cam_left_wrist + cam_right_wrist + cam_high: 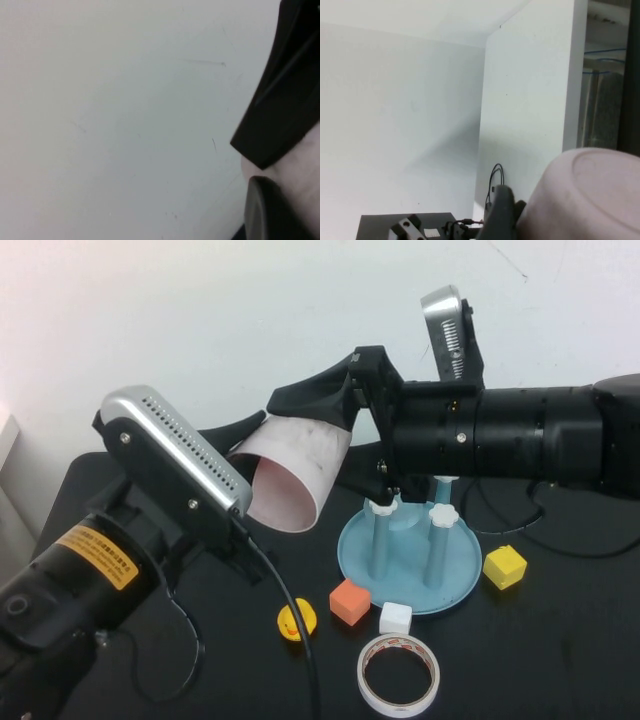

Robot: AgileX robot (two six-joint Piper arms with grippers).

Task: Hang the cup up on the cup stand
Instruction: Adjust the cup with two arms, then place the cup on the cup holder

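The cup (pixel 295 480) is up in the air, lying on its side above the black worktop (pixel 560 640), its open mouth facing you and a little down, just left of the cup stand (pixel 410 555). Your left gripper (pixel 245 440) reaches in from the left and has its jaws closed on the cup's rim. Your right gripper (pixel 345 430) comes in from the right, its jaws spread wide around the cup's base end, one finger (pixel 315 395) over the top; you cannot tell whether they press it. An orange block (pixel 350 601), white block (pixel 395 618), yellow block (pixel 504 566) and tape roll (pixel 398 674) lie near the stand
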